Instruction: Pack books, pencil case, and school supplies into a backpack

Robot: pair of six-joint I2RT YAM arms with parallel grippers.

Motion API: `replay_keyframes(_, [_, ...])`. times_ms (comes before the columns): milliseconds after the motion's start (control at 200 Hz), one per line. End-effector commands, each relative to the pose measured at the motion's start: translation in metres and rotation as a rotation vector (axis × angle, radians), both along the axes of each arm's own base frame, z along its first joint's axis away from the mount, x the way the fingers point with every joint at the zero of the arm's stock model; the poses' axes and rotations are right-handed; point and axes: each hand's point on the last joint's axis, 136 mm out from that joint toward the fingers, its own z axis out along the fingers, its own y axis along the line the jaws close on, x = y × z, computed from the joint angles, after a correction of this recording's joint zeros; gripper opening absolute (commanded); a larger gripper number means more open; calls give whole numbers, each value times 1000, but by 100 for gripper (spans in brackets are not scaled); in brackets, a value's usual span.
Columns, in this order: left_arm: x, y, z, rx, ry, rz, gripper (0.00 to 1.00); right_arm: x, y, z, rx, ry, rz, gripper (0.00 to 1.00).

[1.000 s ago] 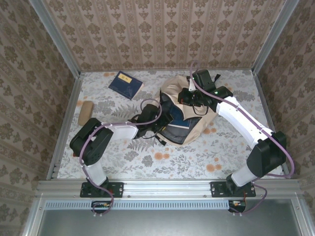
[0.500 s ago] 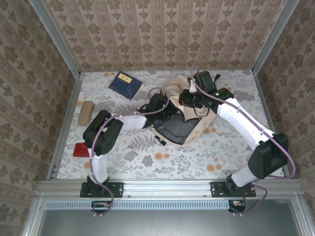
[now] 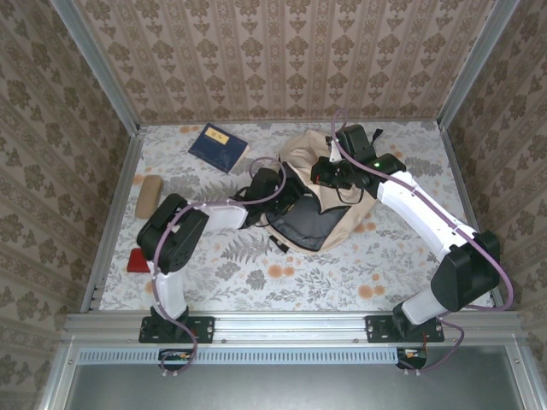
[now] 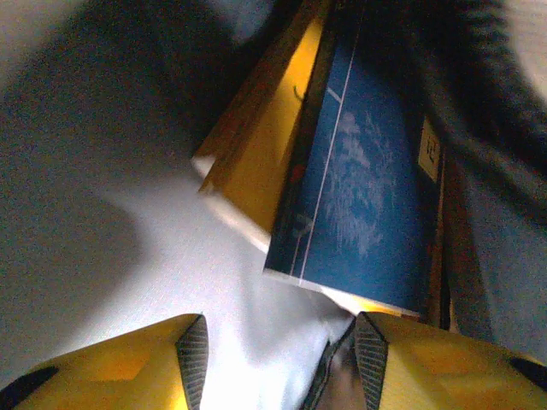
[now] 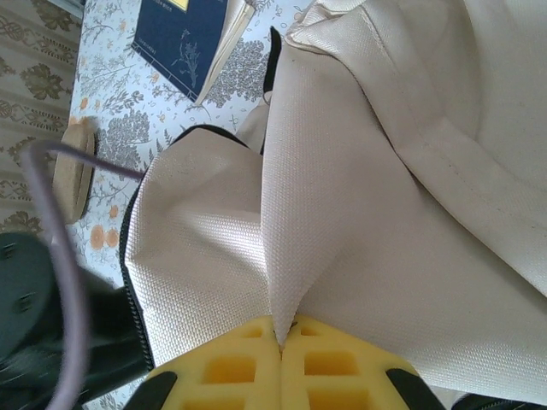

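The beige backpack (image 3: 342, 213) lies open at mid-table, its dark lining (image 3: 303, 229) facing me. My left gripper (image 3: 287, 191) reaches into its mouth from the left. In the left wrist view this gripper (image 4: 282, 363) is open, with pale fabric between the fingers. Just beyond the tips, a navy book (image 4: 367, 171) and a yellow book (image 4: 256, 145) stand inside the bag. My right gripper (image 3: 325, 175) is shut on a fold of the backpack fabric (image 5: 342, 196), holding the upper flap up. Another navy book (image 3: 218, 147) lies at the back left. The tan pencil case (image 3: 149, 196) lies at the left.
A small red object (image 3: 138, 260) lies near the left edge beside my left arm's elbow. The patterned walls close in the table on three sides. In the right wrist view the loose navy book (image 5: 184, 38) and the pencil case (image 5: 73, 166) lie beyond the bag.
The navy book seen in the backpack's mouth a second ago has gone inside. My left arm has stretched farther in, uncovering the red object. The right gripper has held still.
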Motion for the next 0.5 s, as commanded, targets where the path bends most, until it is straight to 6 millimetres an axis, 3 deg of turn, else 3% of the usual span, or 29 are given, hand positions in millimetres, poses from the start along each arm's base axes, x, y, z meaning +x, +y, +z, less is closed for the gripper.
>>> replay_keyframes(0, [-17, 11, 38, 0, -58, -53, 53, 0, 0, 15, 35, -39, -5, 7])
replay_keyframes(120, [-40, 45, 51, 116, -63, -48, 52, 3, 1, 12, 40, -45, -9, 7])
replay_keyframes(305, [-61, 115, 62, 347, -78, 21, 40, -1, 1, -8, 28, -9, -6, 6])
replay_keyframes(495, [-50, 172, 70, 433, -86, 100, 38, -10, -3, -38, 0, 53, -5, 6])
